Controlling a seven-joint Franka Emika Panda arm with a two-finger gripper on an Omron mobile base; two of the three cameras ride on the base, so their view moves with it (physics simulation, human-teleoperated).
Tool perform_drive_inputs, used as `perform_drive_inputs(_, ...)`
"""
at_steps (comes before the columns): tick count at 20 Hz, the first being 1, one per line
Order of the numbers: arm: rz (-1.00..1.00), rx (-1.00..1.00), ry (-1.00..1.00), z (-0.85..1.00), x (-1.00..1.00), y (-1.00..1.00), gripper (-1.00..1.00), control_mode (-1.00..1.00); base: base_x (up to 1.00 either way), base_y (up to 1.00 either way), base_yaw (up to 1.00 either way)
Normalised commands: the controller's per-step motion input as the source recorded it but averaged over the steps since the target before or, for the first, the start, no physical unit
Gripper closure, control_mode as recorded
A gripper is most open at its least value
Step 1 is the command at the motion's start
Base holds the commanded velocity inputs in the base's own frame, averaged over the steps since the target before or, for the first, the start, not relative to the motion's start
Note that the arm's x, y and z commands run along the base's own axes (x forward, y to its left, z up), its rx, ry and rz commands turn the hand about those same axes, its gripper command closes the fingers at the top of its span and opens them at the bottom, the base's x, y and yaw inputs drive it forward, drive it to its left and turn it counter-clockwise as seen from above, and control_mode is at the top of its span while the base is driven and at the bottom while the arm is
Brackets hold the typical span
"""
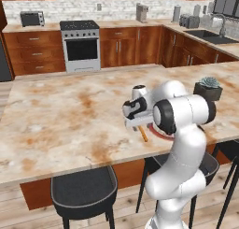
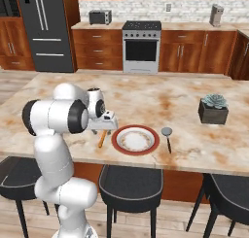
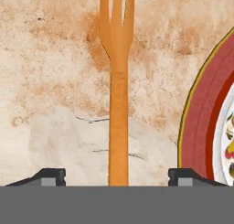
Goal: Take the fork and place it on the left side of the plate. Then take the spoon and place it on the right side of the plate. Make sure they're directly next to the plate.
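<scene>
While the claw [image 3: 117, 177] hangs low over the marble-look tabletop [image 1: 60, 116], its two dark tips stand wide apart, one on each side of the slim orange wooden fork [image 3: 118, 104], and they do not touch it. The claw is open and holds nothing.

There is one fork. It lies flat on the tabletop. In the hand view its long handle runs straight up from between the tips, and its short tines point away from the claw. In the right base view the fork [image 2: 102, 138] lies just beside the left rim of the round plate with a red rim and pale middle [image 2: 118, 140], with its long side running from the near edge of the tabletop toward the far side.

There is one plate. There is one small spoon with a round grey bowl and thin dark handle [image 2: 168, 136]. It lies just beside the right rim of the plate, bowl on the far end, handle pointing to the near edge.

Farther right stands one spiky green plant in a dark square pot [image 2: 213, 109].

I can read no words anywhere.
</scene>
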Motion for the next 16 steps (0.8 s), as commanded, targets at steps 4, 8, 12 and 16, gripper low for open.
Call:
perform_drive_inputs(4,0.0,0.0,-0.18,0.69,-0.63,0.0,-1.0,-1.0,0.0,0.0,0.0)
perform_drive_inputs(8,0.0,0.0,-0.17,0.67,-0.84,0.0,-1.0,-1.0,0.0,0.0,0.0)
perform_drive_inputs(12,0.0,0.0,-0.18,0.68,-0.98,0.0,-1.0,-1.0,0.0,0.0,0.0)
perform_drive_inputs(16,0.0,0.0,-0.22,0.75,-0.99,0.0,-1.0,-1.0,0.0,0.0,0.0)
